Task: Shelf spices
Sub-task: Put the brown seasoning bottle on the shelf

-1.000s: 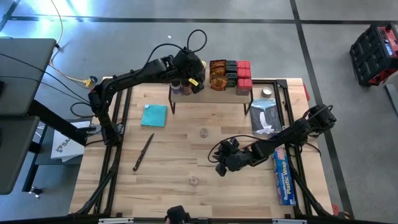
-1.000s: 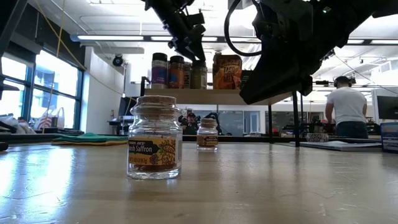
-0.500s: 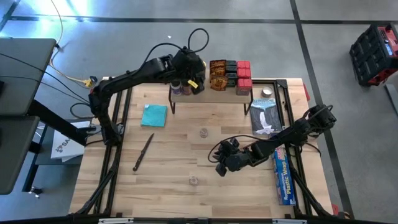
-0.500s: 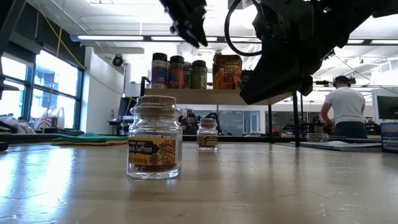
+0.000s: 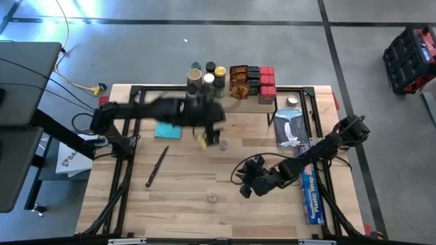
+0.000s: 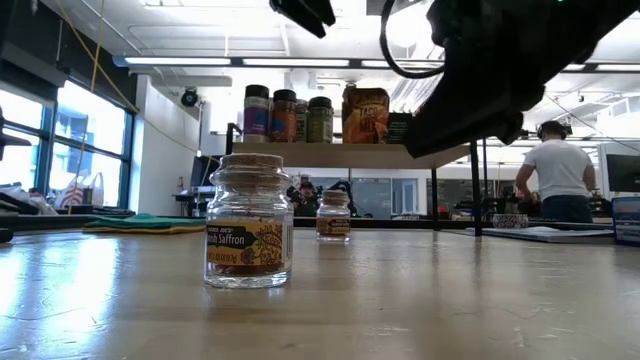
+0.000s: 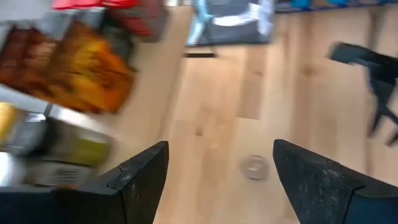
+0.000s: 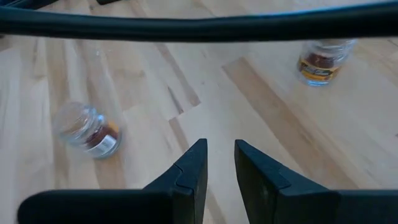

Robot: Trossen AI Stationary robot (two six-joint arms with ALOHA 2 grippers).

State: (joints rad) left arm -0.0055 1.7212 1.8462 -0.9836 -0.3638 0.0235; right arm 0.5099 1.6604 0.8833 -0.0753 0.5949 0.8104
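The left gripper (image 7: 214,168) is being held empty, fingers apart, above a jar (image 7: 254,167); the right gripper (image 8: 217,162) is being kept nearly closed, empty.

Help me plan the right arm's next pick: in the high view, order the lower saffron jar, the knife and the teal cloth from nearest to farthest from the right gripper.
From the right gripper:
1. Lower saffron jar, just to its left, near the table's front edge.
2. Knife, farther left on the table.
3. Teal cloth, up and left, partly under the left arm.
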